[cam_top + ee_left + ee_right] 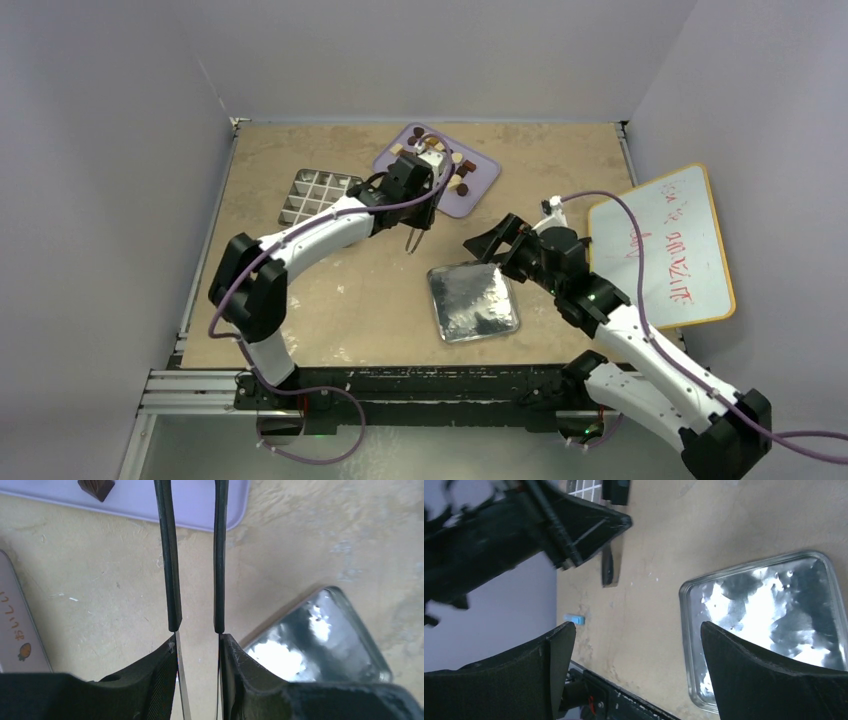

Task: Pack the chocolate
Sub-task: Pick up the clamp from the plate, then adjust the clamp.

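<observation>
A beige, scuffed table (pixel 330 300) sits between plain grey walls (pixel 120 100). The left gripper (pixel 197 645) has its fingers clamped on black tweezers (pixel 170 555). Just beyond those fingers, the chocolate (pixel 462 188) lies scattered on a lilac tray (pixel 485 175). The right gripper (pixel 639 645) is spread wide, with a shiny tin (pixel 473 302) partly under one finger. A gridded box (pixel 318 195) sits to the left of the left fingers.

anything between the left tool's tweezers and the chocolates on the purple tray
Nothing visible. The thin black tweezers in the left tool hang above bare beige table, beside the flat purple tray holding small chocolate pieces.
</observation>
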